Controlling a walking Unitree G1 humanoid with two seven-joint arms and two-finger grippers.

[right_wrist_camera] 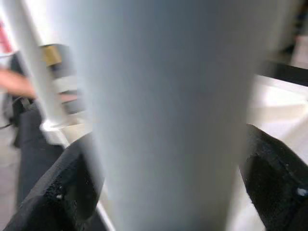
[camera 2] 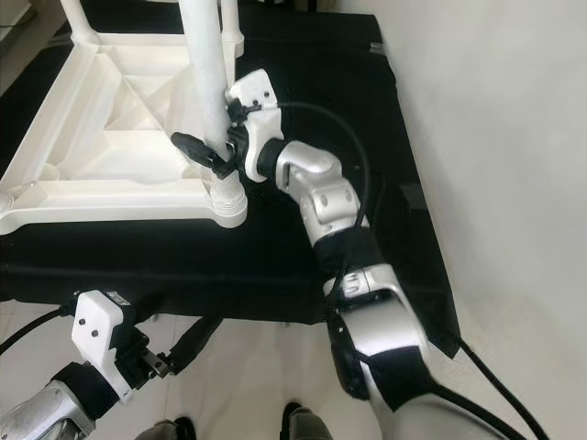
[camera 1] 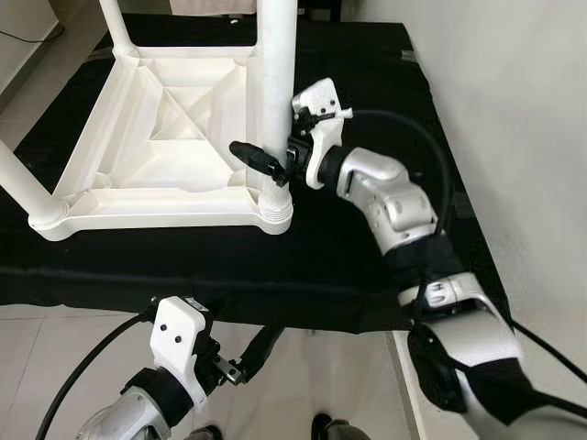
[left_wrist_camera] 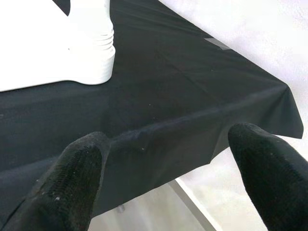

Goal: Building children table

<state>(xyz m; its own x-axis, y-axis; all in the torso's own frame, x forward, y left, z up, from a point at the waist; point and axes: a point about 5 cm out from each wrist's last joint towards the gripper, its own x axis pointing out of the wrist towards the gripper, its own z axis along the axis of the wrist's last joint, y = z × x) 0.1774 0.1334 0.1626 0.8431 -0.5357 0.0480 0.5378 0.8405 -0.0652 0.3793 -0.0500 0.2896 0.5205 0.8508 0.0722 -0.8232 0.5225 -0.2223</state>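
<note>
Upturned white tabletop on a black cloth, one leg held by the right gripper.

At the near left, the left arm is bent low over the floor, its left gripper (camera 1: 246, 359) spread wide and holding nothing, just short of the black cloth (camera 1: 367, 257). The upturned tabletop (camera 1: 174, 137) lies on the cloth's left part. The right arm reaches in from the near right, elbow bent, and the right gripper (camera 1: 266, 160) is clamped around the near-right leg (camera 1: 275, 82) just above its corner socket.
</note>
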